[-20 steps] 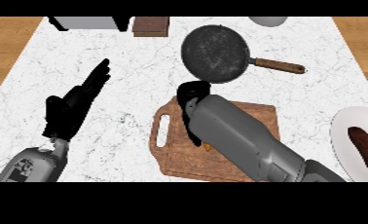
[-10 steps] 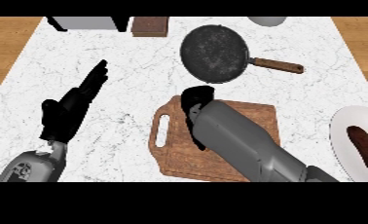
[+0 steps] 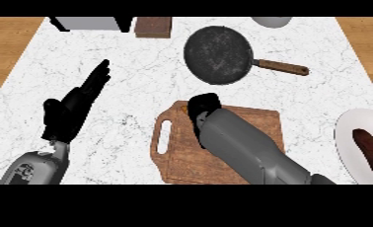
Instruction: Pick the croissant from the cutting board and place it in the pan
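Head view of the counter (image 3: 146, 88); you find no readable writing or labels on anything here. The dark frying pan (image 3: 217, 55), its wooden handle pointing right, holds nothing. At the right edge, a white plate (image 3: 348, 147) carries a dark brown item, cut off by the frame. Your right hand (image 3: 203, 106) rests on the top left corner of the wooden cutting board (image 3: 251, 117), fingers curled downward; only an orange-brown sliver of the croissant (image 3: 191, 107) shows at its left side, so you cannot tell whether it is held. Your left hand (image 3: 73, 107) rests open at the left, fingers straight, holding nothing. A brown block (image 3: 154, 26) sits at the top edge.
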